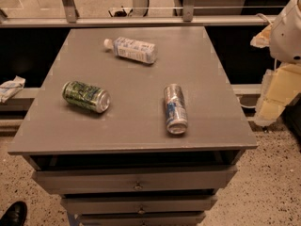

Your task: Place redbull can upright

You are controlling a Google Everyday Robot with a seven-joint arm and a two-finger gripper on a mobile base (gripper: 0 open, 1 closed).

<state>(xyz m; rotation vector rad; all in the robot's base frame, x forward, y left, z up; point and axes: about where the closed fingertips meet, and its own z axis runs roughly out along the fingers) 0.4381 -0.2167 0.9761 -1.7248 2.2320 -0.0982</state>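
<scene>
The gripper [277, 95] hangs off the right side of the table [221, 69], beyond its edge and not over the top; whether it is spread or pressed together I cannot tell, and it looks to carry nothing. The redbull can [175, 108] lies on its side on the table, to the left of the gripper and a little nearer the front edge, with one round end facing that edge.

Judging by looks, it is a thin metal can: light, stiff enough for a gentle pinch but easy to dent, with a smooth wall that may slip or roll away sideways. A hold across the middle of the body, square to its length, seems safest, then a tilt to stand it up.

Further from the gripper, the green can [86, 96] and the bottle [131, 49] both lie well apart from the redbull can, so there is open room all round it. The front edge is the nearest drop; standing the can toward the table's middle would be safer
</scene>
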